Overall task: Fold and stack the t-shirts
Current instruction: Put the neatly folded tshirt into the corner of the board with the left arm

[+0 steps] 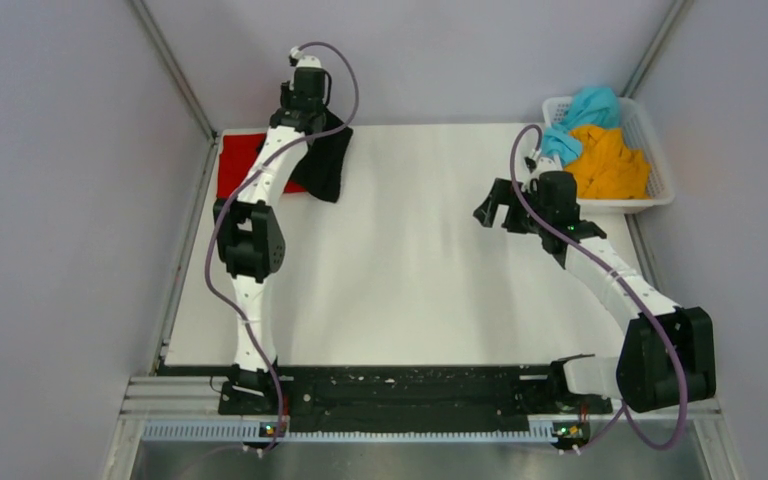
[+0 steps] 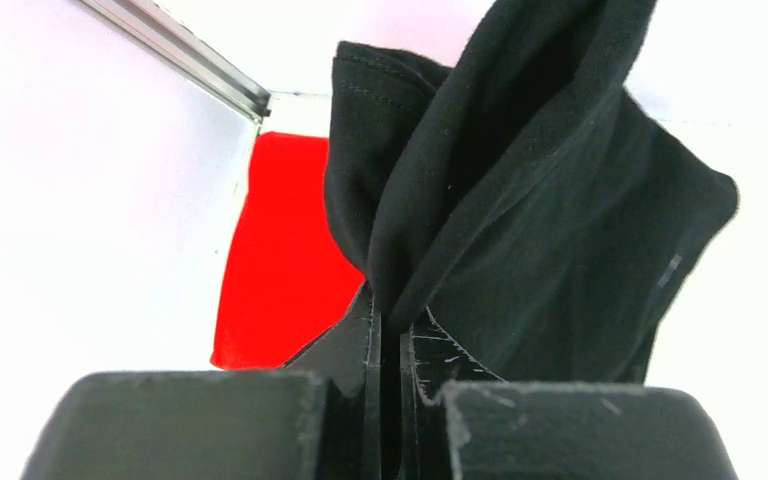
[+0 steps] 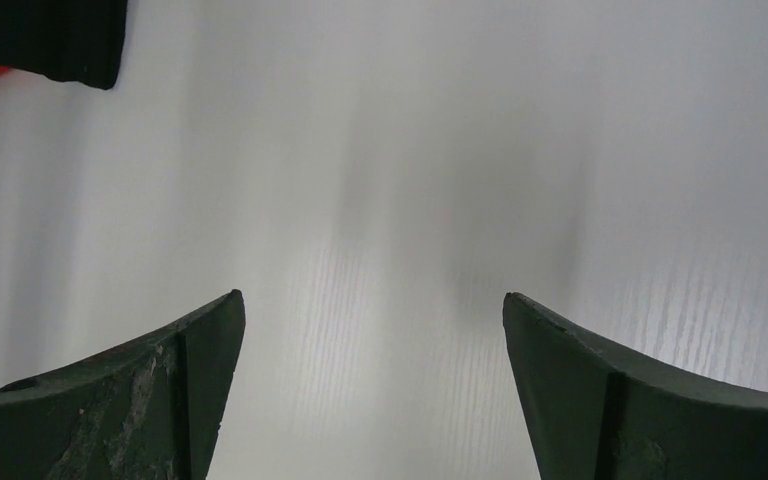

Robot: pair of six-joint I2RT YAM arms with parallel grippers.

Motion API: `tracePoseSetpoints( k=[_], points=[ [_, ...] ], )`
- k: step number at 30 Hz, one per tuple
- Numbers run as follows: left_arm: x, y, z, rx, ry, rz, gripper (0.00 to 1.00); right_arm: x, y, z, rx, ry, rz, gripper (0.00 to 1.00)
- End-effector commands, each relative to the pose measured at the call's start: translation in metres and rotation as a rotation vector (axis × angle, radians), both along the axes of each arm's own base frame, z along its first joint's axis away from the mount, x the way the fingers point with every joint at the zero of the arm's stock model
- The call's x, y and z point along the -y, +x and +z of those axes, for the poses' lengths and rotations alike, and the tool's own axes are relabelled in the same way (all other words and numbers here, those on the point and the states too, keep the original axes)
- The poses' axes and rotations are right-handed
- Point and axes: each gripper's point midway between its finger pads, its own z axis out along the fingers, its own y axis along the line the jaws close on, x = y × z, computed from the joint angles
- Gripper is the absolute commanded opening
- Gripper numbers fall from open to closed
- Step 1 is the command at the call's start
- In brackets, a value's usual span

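Pinching hard, your left gripper (image 2: 388,322) had its jaws pressed together on a bunched fold of the black t-shirt (image 2: 520,200), up at the far left corner of the table (image 1: 410,280). That cloth hung from the grip in a twisted drape. In the top view its lower part overlapped the right edge of the red t-shirt (image 1: 238,165), which lay flat along the table's left edge; whether the 2 touched, you could not tell. Your right gripper (image 3: 372,300) stood wide open with nothing between its jaws, over bare white tabletop right of centre, well apart from the black t-shirt. At the far right, the white mesh basket (image 1: 657,150) held 2 more: the orange t-shirt (image 1: 610,165) heaped in the middle, and the teal t-shirt (image 1: 588,108) bunched at the far end beside it
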Motion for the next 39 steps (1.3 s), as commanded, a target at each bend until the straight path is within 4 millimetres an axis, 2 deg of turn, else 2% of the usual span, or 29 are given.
tracePoseSetpoints(
  k=[1, 5, 11, 16, 18, 20, 25, 27, 29, 31, 34, 35, 36, 38, 39],
  points=[
    [-0.011, 0.004, 0.066, 0.140, 0.007, -0.001, 0.00, 0.011, 0.004, 0.007, 0.041, -0.033, -0.030, 0.99],
    [-0.009, 0.003, 0.083, 0.169, -0.002, -0.021, 0.00, 0.011, 0.004, 0.004, 0.030, -0.033, -0.030, 0.99],
    [-0.018, 0.001, 0.116, 0.237, -0.014, 0.001, 0.00, 0.013, 0.004, 0.006, 0.037, -0.034, -0.034, 0.99],
    [-0.025, -0.002, 0.127, 0.259, -0.030, 0.007, 0.00, 0.015, 0.004, 0.005, 0.034, -0.038, -0.042, 0.99],
    [-0.031, 0.000, 0.118, 0.247, -0.050, 0.012, 0.00, 0.016, 0.004, 0.004, 0.033, -0.040, -0.050, 0.99],
    [-0.038, 0.004, 0.098, 0.214, -0.089, 0.011, 0.00, 0.018, 0.005, 0.004, 0.033, -0.043, -0.057, 0.99],
    [-0.073, 0.011, 0.057, 0.141, -0.112, 0.049, 0.00, 0.020, 0.005, 0.004, 0.033, -0.051, -0.066, 0.99],
    [-0.079, 0.016, 0.041, 0.110, -0.145, 0.007, 0.00, 0.022, 0.005, 0.003, 0.029, -0.062, -0.074, 0.99],
    [-0.093, 0.018, 0.027, 0.094, -0.151, 0.016, 0.00, 0.025, 0.005, 0.001, 0.024, -0.072, -0.085, 0.99],
    [-0.120, 0.019, 0.010, 0.071, -0.155, 0.039, 0.00, 0.028, 0.005, -0.002, 0.016, -0.084, -0.097, 0.99],
    [-0.140, 0.024, -0.014, 0.048, -0.157, 0.069, 0.00, 0.029, 0.006, -0.005, 0.005, -0.091, -0.100, 0.99],
    [-0.147, 0.026, -0.019, 0.049, -0.151, 0.088, 0.10, 0.029, 0.007, -0.007, -0.003, -0.093, -0.099, 0.99],
    [-0.159, 0.026, -0.025, 0.045, -0.142, 0.115, 0.29, 0.029, 0.007, -0.008, -0.006, -0.096, -0.102, 0.99],
    [-0.176, 0.023, -0.030, 0.027, -0.133, 0.174, 0.93, 0.031, 0.008, -0.009, -0.019, -0.106, -0.109, 0.99],
    [-0.181, 0.021, -0.030, 0.035, -0.162, 0.208, 0.98, 0.033, 0.009, -0.008, -0.019, -0.112, -0.113, 0.99]
  ],
)
